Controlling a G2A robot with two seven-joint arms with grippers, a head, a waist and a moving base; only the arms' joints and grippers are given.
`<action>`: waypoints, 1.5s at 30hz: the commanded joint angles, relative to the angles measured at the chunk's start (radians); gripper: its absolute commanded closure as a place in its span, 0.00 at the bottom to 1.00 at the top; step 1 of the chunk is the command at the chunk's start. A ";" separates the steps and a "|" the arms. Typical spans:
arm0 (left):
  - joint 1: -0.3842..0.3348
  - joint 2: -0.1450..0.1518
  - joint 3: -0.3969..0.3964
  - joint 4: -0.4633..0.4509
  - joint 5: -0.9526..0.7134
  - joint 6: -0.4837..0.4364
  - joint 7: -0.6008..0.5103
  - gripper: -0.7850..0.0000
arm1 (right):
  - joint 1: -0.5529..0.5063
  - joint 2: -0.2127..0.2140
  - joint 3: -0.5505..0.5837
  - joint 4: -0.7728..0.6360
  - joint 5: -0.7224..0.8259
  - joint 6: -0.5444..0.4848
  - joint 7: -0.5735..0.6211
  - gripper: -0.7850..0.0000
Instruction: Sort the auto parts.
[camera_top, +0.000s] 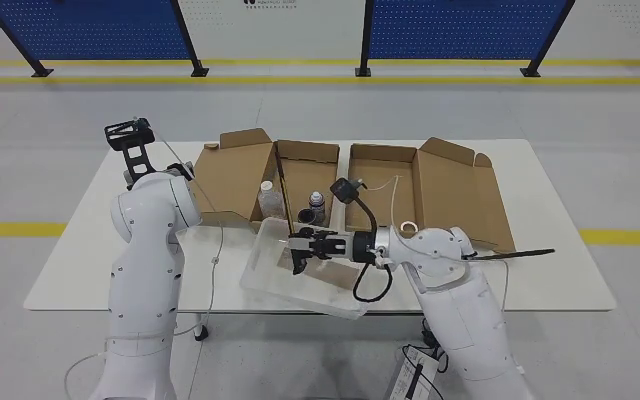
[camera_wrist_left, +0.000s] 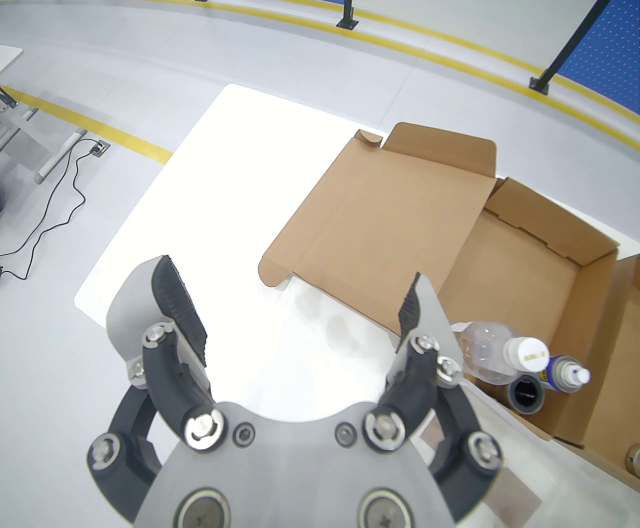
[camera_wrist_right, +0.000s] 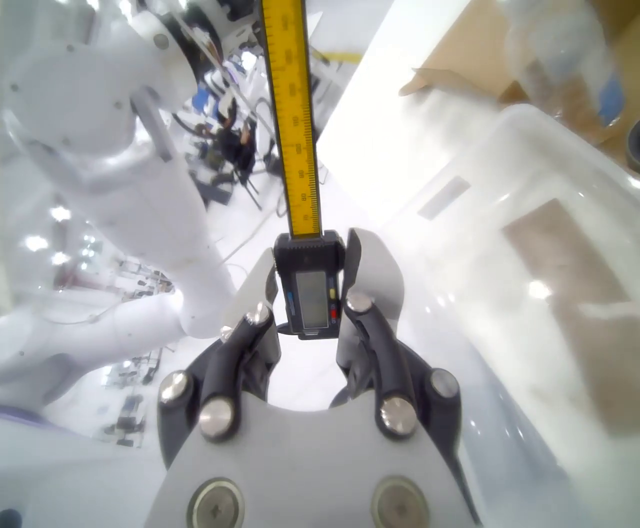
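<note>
Table (camera_top: 90, 250): broad bare stretches at the left and right ends. The middle is crowded from the far edge to the near one.
Left box (camera_top: 305, 165): open, flaps spread, far of centre. Its raised walls are the edges to clear on any carry across.
Right box (camera_top: 385, 185): open beside it, with free floor showing inside. It looks a likely drop spot, though nothing tells me which box the tool belongs in.
Clear bin (camera_top: 270, 265): near of the boxes, its near corner right at the table's near edge, so a bump there could tip it off.
Right gripper (camera_top: 300, 247): over the bin, fingers clamped on the caliper's display body. I'd call this the carry step of a sort, pick made and placing not yet done.
Left gripper (camera_wrist_left: 295, 305): high over the far left of the table, jaws spread wide and holding nothing, well apart from the work.
Caliper (camera_wrist_right: 292, 125): its long yellow beam juts past the fingers. The next move calls for a lift over the bin rim, minding that overhang.
Bottle (camera_wrist_left: 487, 345): at the left box's near end, close to that path.
</note>
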 joint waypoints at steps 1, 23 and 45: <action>0.000 0.000 0.000 0.000 0.000 0.000 0.000 0.00 | 0.008 0.004 0.001 -0.002 -0.015 0.013 -0.011 1.00; 0.000 0.000 0.000 0.000 0.000 0.000 0.000 0.00 | 0.205 0.050 0.075 0.124 -0.354 0.269 -0.110 1.00; 0.000 0.000 0.000 0.000 0.000 0.000 0.000 0.00 | 0.379 0.035 -0.062 0.545 -0.568 0.503 -0.246 1.00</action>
